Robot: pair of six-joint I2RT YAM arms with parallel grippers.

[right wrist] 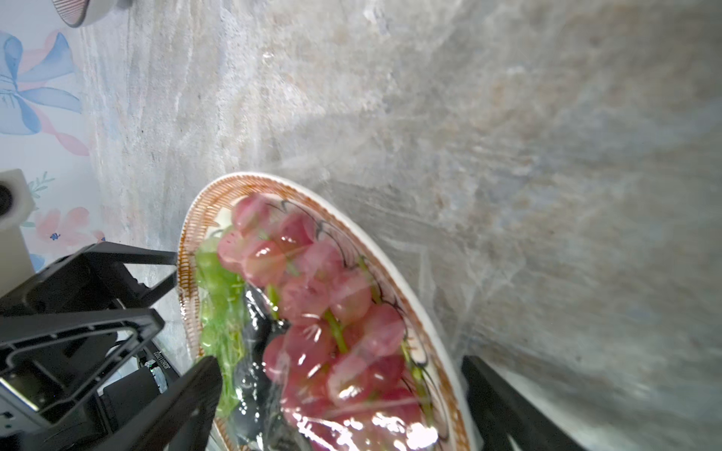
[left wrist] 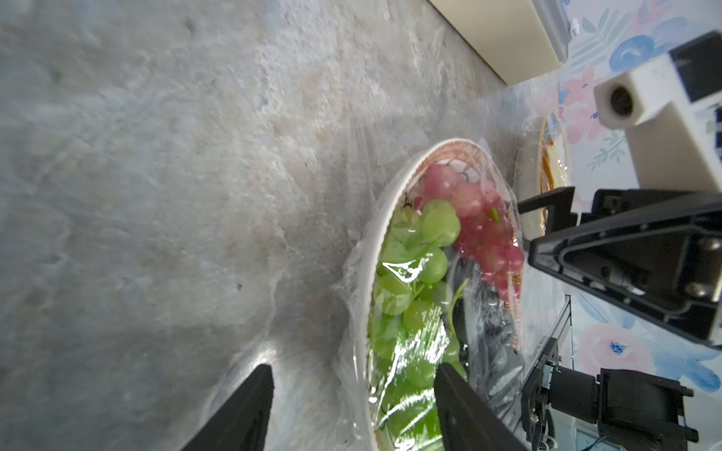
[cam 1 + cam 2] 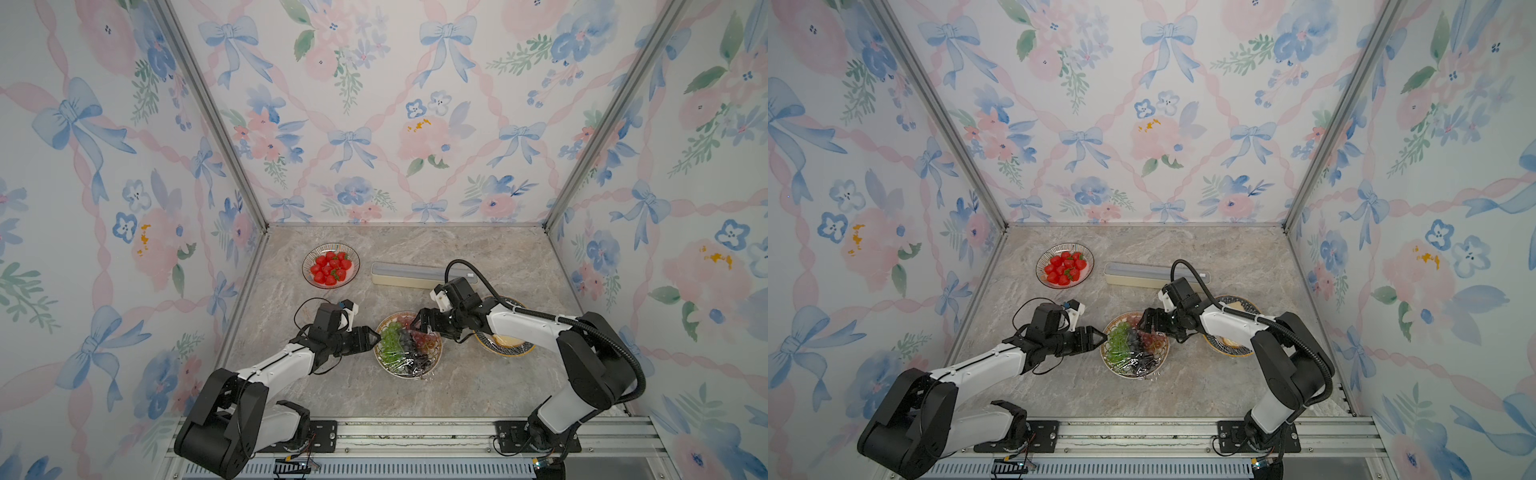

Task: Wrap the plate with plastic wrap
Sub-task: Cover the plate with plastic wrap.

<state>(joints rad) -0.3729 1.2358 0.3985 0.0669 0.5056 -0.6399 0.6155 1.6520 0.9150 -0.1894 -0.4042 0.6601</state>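
**Marble top, grape plate between two open grippers**

Floral wallpaper closed in the grey marble table (image 3: 478, 386) on three sides. The plate (image 3: 409, 375) of green, red and dark grapes sat directly between the two arms. It lay just ahead of the left gripper (image 3: 376, 338) and under the tips of the right gripper (image 3: 417, 322), which reached over the opposite rim.

The plastic wrap (image 2: 414, 339) was already draped across the fruit, glossy and creased. A loose skirt of it spilled past the rim onto the table on the left gripper's side.

In the left wrist view the left gripper's jaws stood apart, one finger over the bare table and the other over the green grapes. The rim and the film's edge passed between them, and nothing was pinched. The right wrist view showed the right gripper spread wide across its own stretch of rim, also holding nothing.

Beyond the right gripper, away from the arms' bases, lay the long cream box (image 3: 411, 275), its long axis running roughly parallel to the right arm's reach. A plate of strawberries (image 3: 331, 266) stood well beyond the left gripper, and another covered plate (image 3: 505, 347) sat beneath the right arm.

The untucked film looked nearest the left gripper, so pressing it down under the rim seemed to be that arm's job.
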